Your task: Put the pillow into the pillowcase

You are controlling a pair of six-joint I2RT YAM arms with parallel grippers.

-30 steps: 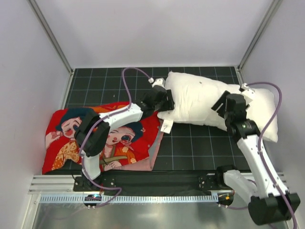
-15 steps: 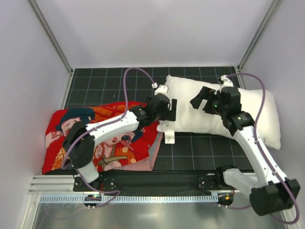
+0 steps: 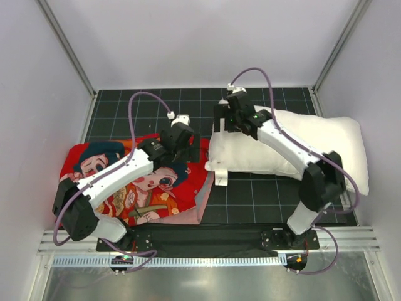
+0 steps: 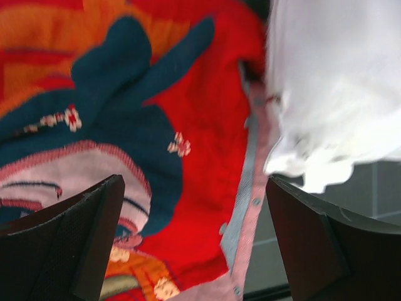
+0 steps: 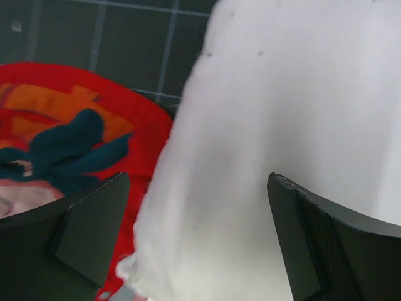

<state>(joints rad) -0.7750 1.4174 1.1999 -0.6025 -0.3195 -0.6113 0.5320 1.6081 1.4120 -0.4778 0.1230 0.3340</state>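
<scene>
**Item: work cell, top and wrist views. All places given rel. to the pillow.**

- Pillow (image 3: 332,135): white, plump, lies flat on the table (image 3: 138,106), long axis across the cell. A few tiny dark specks show near its left end in the right wrist view. Small white tag (image 3: 223,179) hangs off its near-left corner.
- Pillowcase (image 3: 91,157): red, cartoon faces, dark blue hair, orange patches. Flat on the table, left of the pillow. Its right edge meets the pillow's left end. Pale pink hem w/ small round studs runs along that edge, and the pillow laps it in the left wrist view. Pillow is wholly outside the case.
- Left claw (image 3: 191,149): just left of the pillow's left end, above the case's right part. Fingers spread wide, nothing between them.
- Right claw (image 3: 220,122): at the pillow's far-left corner, arm reaching across the pillow from the near right. Fingers spread wide and released, w/ pillow fabric below and the case edge off to one side.
- Table surface: black mat, thin pale grid lines. It shows on the far side of the pillow, on its near side, and beyond the case.
- Room: plain pale walls (image 3: 200,37) on three sides, w/ slanted metal frame posts (image 3: 66,47) at the far corners.
- Near side of the pillow, by the arm bases: black strip, then a ribbed alu rail (image 3: 188,260), then a brushed metal sheet (image 3: 188,285).
- Purple cables (image 3: 135,106): one loop per arm.
</scene>
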